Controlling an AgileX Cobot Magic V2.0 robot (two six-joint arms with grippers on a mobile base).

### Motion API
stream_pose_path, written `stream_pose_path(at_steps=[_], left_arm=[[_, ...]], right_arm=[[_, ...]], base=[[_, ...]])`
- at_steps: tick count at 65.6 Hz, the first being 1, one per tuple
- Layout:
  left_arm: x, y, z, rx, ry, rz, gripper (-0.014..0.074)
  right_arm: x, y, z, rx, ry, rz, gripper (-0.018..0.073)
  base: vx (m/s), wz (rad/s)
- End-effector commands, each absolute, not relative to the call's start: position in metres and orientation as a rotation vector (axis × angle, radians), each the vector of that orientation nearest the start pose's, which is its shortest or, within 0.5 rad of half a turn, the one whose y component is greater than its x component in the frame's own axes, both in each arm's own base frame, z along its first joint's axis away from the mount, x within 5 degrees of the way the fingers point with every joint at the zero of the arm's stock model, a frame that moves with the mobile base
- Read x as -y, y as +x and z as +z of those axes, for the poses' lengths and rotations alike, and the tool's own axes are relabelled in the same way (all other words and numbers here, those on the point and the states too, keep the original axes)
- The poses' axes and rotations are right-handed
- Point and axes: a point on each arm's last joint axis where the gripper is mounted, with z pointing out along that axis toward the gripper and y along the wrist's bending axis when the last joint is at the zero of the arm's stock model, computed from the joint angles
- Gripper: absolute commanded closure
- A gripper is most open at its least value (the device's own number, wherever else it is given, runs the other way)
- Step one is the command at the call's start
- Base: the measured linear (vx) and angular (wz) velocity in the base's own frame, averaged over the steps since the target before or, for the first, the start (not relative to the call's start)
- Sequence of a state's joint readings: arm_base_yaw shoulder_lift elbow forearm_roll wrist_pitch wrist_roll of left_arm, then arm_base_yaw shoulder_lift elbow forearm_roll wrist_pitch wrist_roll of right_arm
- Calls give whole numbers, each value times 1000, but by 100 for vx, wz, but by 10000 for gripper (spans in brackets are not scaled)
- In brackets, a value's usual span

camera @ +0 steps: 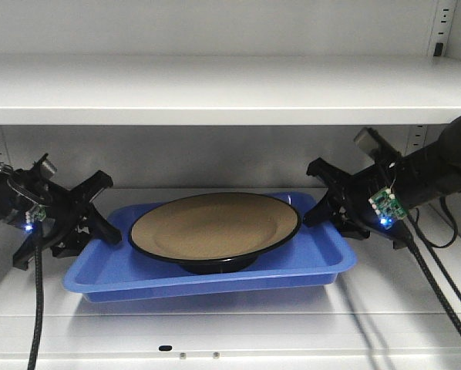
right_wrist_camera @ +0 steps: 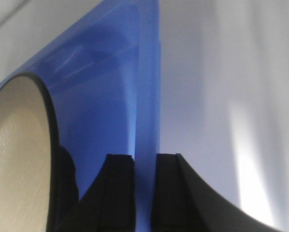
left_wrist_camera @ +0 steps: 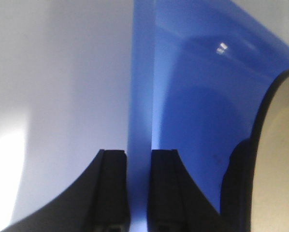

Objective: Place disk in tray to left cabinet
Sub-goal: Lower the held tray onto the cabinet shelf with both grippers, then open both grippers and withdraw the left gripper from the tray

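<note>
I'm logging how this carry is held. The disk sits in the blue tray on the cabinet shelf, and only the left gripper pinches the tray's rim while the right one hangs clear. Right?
Not quite: both grip. The right gripper also straddles the tray rim, as the right wrist view shows. The left gripper does likewise; the disk sits in the tray.

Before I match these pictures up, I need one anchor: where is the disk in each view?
Front view: disk at centre, sitting in the blue tray.
Left wrist view: disk at the right edge.
Right wrist view: disk at the lower left.
Shared landmark: the tray's blue lip.
</note>
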State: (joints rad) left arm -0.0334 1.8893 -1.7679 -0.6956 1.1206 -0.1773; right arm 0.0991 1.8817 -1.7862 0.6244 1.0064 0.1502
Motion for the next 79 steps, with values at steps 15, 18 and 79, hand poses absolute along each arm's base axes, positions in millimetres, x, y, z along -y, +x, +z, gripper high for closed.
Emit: stream_pose_path(at_steps=[15,18,79], left_arm=[[70,415,352,-2456,-317,-1022,574],[70,415,353,-2449,-309,-1015,561],[62,413,351,-2484,-239,-923,111]], right_arm=[[-91,427,342,-2430,266,940,550],[-91,429,339,-2430,258,933,542],[-66,429,352,-2358,243,871,82]], base=[[0,0],[0,0],[0,0]])
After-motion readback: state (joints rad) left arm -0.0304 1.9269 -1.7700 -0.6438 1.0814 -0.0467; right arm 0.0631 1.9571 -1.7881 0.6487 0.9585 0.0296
